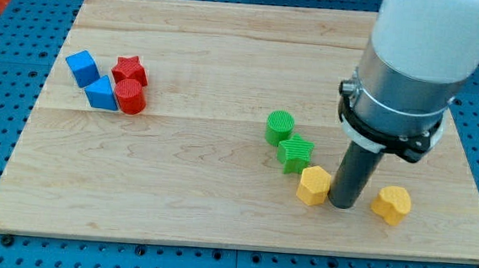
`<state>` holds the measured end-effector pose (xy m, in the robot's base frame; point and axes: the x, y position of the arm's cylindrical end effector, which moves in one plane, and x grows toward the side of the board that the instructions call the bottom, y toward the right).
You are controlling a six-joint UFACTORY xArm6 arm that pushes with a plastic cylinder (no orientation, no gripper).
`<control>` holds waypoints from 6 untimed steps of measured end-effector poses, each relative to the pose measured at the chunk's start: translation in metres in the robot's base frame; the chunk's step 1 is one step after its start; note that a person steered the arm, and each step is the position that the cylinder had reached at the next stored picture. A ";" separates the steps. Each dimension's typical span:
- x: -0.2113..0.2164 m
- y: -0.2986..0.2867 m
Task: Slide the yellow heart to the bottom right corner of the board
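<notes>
The yellow heart (392, 204) lies on the wooden board (176, 189) near the view's bottom right, a little short of the corner. My tip (342, 205) rests on the board just left of the heart, with a small gap between them. A yellow hexagon (313, 186) sits right against the tip's left side. So the tip stands between the two yellow blocks.
A green cylinder (280, 127) and a green star (295, 153) sit just up and left of the yellow hexagon. At the view's upper left are a blue cube (82, 66), a blue wedge-like block (101, 93), a red star (130, 70) and a red cylinder (130, 97).
</notes>
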<state>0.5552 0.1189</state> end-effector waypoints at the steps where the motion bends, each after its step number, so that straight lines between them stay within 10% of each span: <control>1: 0.002 0.022; 6: -0.046 0.226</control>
